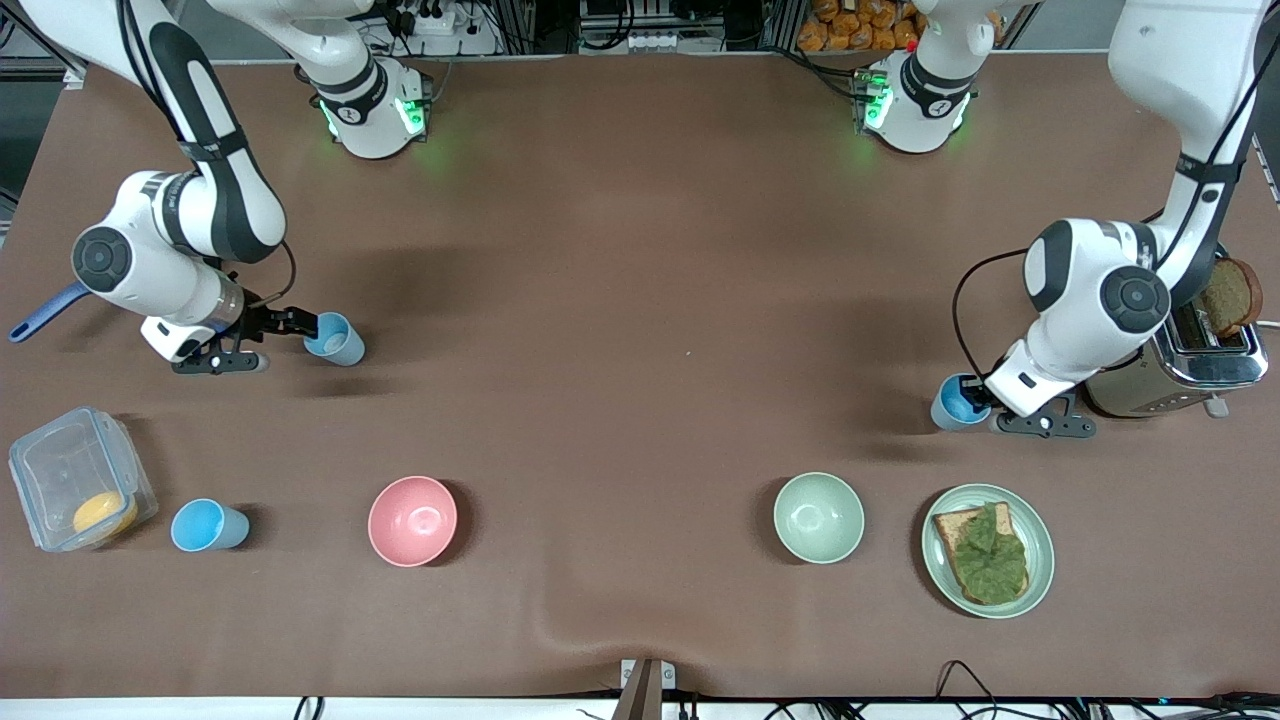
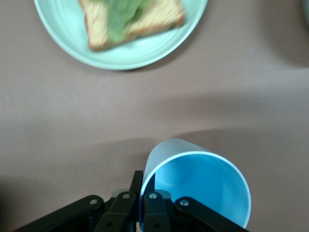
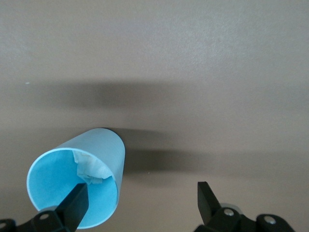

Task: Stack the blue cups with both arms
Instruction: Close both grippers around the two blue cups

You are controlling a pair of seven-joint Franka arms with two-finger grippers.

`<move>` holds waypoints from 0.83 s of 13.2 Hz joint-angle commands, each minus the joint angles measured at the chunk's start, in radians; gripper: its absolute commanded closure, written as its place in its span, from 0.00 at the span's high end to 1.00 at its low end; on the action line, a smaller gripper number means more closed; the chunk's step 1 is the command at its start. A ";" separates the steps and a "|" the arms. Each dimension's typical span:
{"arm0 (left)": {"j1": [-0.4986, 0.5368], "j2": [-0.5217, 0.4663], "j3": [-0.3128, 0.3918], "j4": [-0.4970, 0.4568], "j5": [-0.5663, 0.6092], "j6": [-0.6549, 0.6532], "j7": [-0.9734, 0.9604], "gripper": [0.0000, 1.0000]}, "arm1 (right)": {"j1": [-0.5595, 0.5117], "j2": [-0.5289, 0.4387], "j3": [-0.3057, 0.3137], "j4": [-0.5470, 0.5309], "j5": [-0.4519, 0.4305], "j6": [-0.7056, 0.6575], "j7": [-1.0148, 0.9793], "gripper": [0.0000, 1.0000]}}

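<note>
Three blue cups show. One cup stands toward the right arm's end; my right gripper is open, with one finger inside the cup and the other outside. In the right wrist view this cup holds a crumpled white scrap, and the right gripper straddles its wall. My left gripper is shut on the rim of a second cup beside the toaster. The left wrist view shows the left gripper pinching that cup's wall. A third cup stands free, nearer the front camera.
A pink bowl, a pale green bowl and a green plate with toast and lettuce line the near side; the plate also shows in the left wrist view. A toaster, a clear lidded box and a blue handle sit at the table's ends.
</note>
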 commanded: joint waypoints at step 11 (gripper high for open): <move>-0.022 -0.049 -0.144 0.423 -0.045 -0.550 -0.001 0.00 | 0.045 0.010 0.014 0.041 0.126 -0.043 -0.014 0.00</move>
